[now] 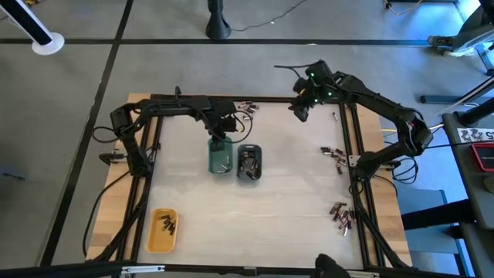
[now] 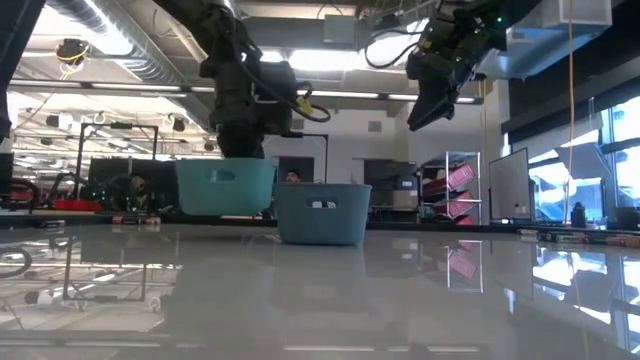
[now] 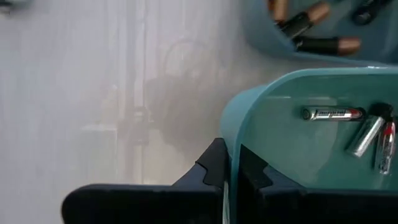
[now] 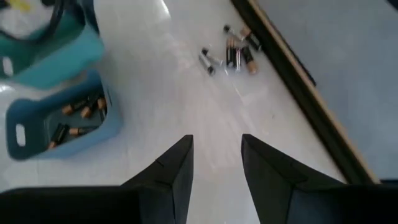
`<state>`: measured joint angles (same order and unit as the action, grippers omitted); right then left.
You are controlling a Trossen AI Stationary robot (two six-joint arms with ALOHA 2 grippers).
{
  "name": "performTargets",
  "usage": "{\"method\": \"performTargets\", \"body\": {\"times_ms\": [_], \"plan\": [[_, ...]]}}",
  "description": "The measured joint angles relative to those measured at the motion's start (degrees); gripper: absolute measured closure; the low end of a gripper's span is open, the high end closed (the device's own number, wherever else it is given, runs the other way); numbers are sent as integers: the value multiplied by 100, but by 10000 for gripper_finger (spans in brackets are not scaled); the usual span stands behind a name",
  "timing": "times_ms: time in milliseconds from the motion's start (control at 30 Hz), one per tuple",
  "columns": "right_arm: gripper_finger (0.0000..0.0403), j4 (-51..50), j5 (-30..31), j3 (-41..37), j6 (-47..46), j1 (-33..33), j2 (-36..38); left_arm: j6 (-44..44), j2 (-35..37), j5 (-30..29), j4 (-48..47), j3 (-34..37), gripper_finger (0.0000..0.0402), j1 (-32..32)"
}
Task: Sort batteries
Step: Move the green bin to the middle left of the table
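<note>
Three small oblong plastic trays sit on the pale, glossy desk (image 1: pixel 293 208) framed by black rails: a green tray (image 1: pixel 220 158) and a grey-blue tray (image 1: pixel 248 163) side by side near the middle, and a yellow tray (image 1: pixel 163 230) well apart at the near left corner. The left gripper (image 3: pixel 231 171) is clamped shut on the green tray's thin rim, and the low view shows that tray (image 2: pixel 225 186) tilted, higher than the grey-blue tray (image 2: pixel 322 213) beside it. Inside the green tray, three silvery cylindrical batteries (image 3: pixel 357 127) show, one bearing a red-and-black label. The grey-blue tray holds several dark, copper-tipped batteries (image 4: pixel 78 118), too overlapped for a sure count; the yellow tray holds a few dark ones (image 1: pixel 167 223). Loose batteries lie in three small clusters on the desk: one at the far edge (image 1: pixel 245 107), one by the right rail (image 1: pixel 333 154), one near the right front (image 1: pixel 340 214). The right wrist view shows one cluster as roughly seven dark and silvery cylinders (image 4: pixel 230 53) beside the rail. The right gripper (image 4: pixel 216 163) hangs above the desk's far right, fingers partly apart, holding nothing.
</note>
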<state>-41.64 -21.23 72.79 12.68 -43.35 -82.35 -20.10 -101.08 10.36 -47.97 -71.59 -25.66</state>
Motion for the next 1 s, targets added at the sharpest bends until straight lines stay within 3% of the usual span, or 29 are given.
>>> {"method": "performTargets", "body": {"times_ms": [333, 500, 1000], "plan": [[267, 199, -40, 0, -230, -20, 0, -270, -300, 52, 84, 0, 401, 346], [267, 307, -37, 0, -770, -18, 0, -576, -382, 91, 77, 0, 401, 242], [267, 257, -31, 0, -1138, -14, 0, -750, -482, 173, 53, 0, 401, -58]]}}
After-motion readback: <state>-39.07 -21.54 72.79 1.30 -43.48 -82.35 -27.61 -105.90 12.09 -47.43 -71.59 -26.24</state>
